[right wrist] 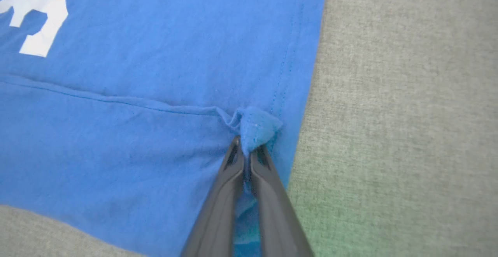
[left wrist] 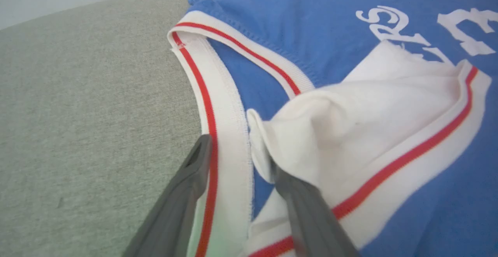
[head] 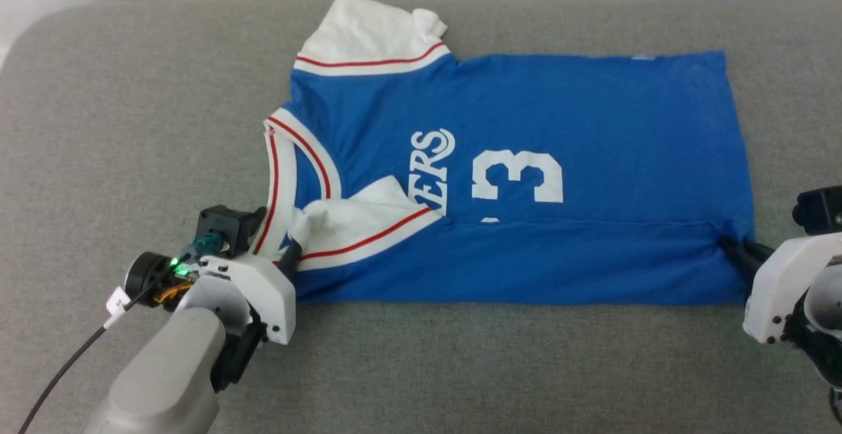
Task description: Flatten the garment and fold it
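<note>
Two pincers are on the shirt point(head: 592, 125) in the head view. It lies sideways across the middle of the grey padded surface point(head: 131, 92), near long edge folded over, left pincer point(head: 281, 253) at the collar end, right pincer point(head: 729, 244) at the hem corner.

Left wrist view: fingers spread, collar band point(left wrist: 229, 132) between them, gripping nothing.

Right wrist view: clamped on a pinch of blue hem point(right wrist: 256, 126). I'd release it low and lift straight off so the fold stays flat.
</note>
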`<state>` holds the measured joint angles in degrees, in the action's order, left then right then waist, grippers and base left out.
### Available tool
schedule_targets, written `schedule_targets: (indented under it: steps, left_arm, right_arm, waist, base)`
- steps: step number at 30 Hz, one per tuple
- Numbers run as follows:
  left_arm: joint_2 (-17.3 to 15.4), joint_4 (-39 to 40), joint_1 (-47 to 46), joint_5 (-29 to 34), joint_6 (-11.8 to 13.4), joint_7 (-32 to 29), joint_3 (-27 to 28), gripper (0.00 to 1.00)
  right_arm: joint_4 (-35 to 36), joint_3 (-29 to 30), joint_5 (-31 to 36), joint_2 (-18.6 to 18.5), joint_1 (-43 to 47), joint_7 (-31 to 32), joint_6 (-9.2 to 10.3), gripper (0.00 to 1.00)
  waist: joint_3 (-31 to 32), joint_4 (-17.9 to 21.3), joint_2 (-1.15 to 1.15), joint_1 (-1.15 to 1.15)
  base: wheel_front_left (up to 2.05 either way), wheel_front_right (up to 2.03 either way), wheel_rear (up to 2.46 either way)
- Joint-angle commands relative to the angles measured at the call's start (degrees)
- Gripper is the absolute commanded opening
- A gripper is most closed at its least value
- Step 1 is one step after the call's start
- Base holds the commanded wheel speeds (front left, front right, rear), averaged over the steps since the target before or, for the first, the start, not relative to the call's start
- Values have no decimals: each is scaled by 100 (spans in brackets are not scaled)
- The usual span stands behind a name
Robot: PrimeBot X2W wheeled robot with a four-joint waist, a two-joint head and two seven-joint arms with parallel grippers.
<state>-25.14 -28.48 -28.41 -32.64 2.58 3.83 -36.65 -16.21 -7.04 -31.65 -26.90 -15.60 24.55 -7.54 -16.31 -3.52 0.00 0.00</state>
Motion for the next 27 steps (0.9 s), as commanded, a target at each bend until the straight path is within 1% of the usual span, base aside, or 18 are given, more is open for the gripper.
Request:
schedule_targets:
  steps: [1,6,10,12,16,20,21,24,27]
  left_arm:
    - [75,-145,-1,-77,-27,49,4,100]
    - [220,-215,250,-354,53,182,156,100]
    - [289,-59,600,-666,190,318,386,100]
    - [319,115,794,-763,322,359,465,100]
    - [280,474,1176,-875,507,344,524,100]
    - [236,870,1489,-869,761,154,456,100]
    - [236,870,1489,-869,761,154,456,100]
    - [158,1051,1599,-827,962,-52,410,100]
    - [91,1104,1601,-745,1197,-185,408,100]
  right_arm:
    - [-101,-4,31,82,-50,-48,5,100]
    - [-164,71,178,194,102,-58,5,100]
    - [-71,346,335,459,359,60,5,100]
    - [29,593,481,631,511,127,5,100]
    - [374,1081,845,1068,833,422,5,100]
    - [811,1508,1222,1480,1117,679,5,100]
    - [811,1508,1222,1480,1117,679,5,100]
    - [1108,1717,1388,1760,1278,843,5,100]
    - [1352,1781,1514,1928,1375,971,5,100]
  waist:
    - [215,-56,0,0]
    - [576,-127,0,0]
    - [822,-167,0,0]
    - [897,-195,0,0]
    - [964,-205,0,0]
    - [961,-194,0,0]
    - [961,-194,0,0]
    - [923,-161,0,0]
    - [838,-99,0,0]
  base:
    - [0,0,0]
    - [0,0,0]
    - [0,0,0]
    - [0,0,0]
    - [0,0,0]
    - [0,0,0]
    - [0,0,0]
    - [0,0,0]
    - [0,0,0]
